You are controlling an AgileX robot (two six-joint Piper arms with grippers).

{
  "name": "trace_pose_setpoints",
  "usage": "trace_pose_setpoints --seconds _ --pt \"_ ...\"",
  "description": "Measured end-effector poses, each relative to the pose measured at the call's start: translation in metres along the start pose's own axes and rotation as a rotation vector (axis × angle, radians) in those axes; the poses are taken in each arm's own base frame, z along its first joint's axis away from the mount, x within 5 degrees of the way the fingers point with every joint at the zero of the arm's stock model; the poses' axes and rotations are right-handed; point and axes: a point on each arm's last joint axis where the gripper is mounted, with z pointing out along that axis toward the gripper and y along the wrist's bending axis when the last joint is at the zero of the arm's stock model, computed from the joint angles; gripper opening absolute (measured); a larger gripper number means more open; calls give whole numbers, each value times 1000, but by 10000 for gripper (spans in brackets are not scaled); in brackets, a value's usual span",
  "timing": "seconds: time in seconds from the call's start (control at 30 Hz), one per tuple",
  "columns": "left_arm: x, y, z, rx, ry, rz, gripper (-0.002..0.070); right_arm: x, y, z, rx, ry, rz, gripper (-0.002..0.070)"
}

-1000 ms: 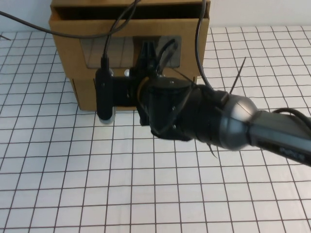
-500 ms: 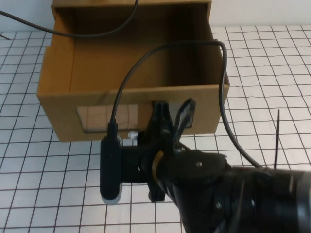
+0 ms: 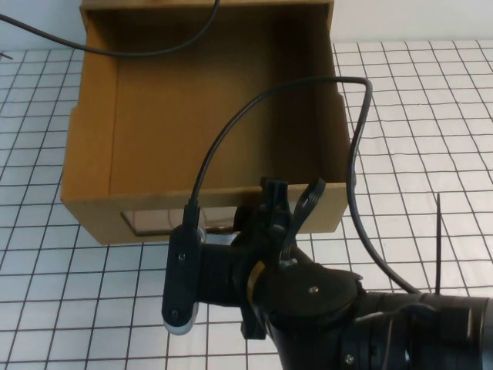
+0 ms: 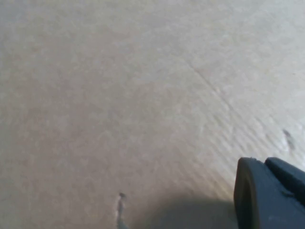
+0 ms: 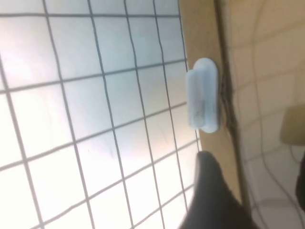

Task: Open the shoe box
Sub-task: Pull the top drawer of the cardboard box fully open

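The brown cardboard shoe box (image 3: 92, 154) stands at the far middle of the table with its drawer slid out toward me, inside bare. Its front wall (image 3: 92, 220) has a clear window (image 3: 150, 221). My right gripper (image 3: 293, 202) is open at that front wall, both fingers in front of the wall. In the right wrist view a white pull tab (image 5: 204, 95) sits on the cardboard just ahead of my dark fingertips (image 5: 209, 191). My left gripper (image 4: 269, 193) shows only as a dark piece close against plain cardboard (image 4: 119, 95).
A white gridded table top (image 3: 431, 116) surrounds the box. Black cables (image 3: 231, 139) run over the open drawer and along the box's far edge. My right arm's bulky body (image 3: 347, 324) fills the near middle and right.
The drawer has slid far out toward me with my right gripper at its front wall. My right gripper, shut before, now stands open. The arm has drawn back toward the near edge.
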Motion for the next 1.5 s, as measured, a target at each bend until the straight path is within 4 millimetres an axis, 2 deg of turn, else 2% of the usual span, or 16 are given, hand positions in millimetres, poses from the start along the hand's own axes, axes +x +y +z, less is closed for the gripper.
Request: trace_pose_setpoints --seconds 0.07,0.17,0.4,0.5,0.57,0.67,0.8,0.97,1.1,1.17,1.3,1.5 --pt "-2 -3 -5 3 -2 6 -2 1 0 -2 7 13 15 336" --pt "-9 -10 -19 7 -17 28 -2 0 2 -14 10 26 30 272" --pt "-27 -41 -74 1 -101 96 -2 1 -11 -71 28 -8 155 155" --pt "-28 -55 -96 12 -97 134 -2 10 -29 -88 68 -22 280 116" --pt "-28 -64 -111 13 -104 154 -2 19 -45 -95 118 -14 365 65" --pt "-26 -77 -132 -2 -139 169 -2 36 -69 -98 181 8 468 11" --pt "-11 -91 -153 -33 -167 181 -2 70 -103 -98 247 85 615 -8" --pt "27 -109 -181 -115 -250 202 -2 125 -138 -107 251 199 800 -11" --pt "78 -129 -204 -203 -357 246 -2 166 -150 -120 163 281 964 -11" --pt "106 -138 -215 -242 -415 255 -2 183 -149 -128 112 288 1054 -11" --pt "172 -154 -230 -324 -514 253 -2 204 -133 -141 47 205 1190 -11" --pt "272 -173 -239 -415 -665 272 -2 221 -78 -156 52 -68 1317 -13"
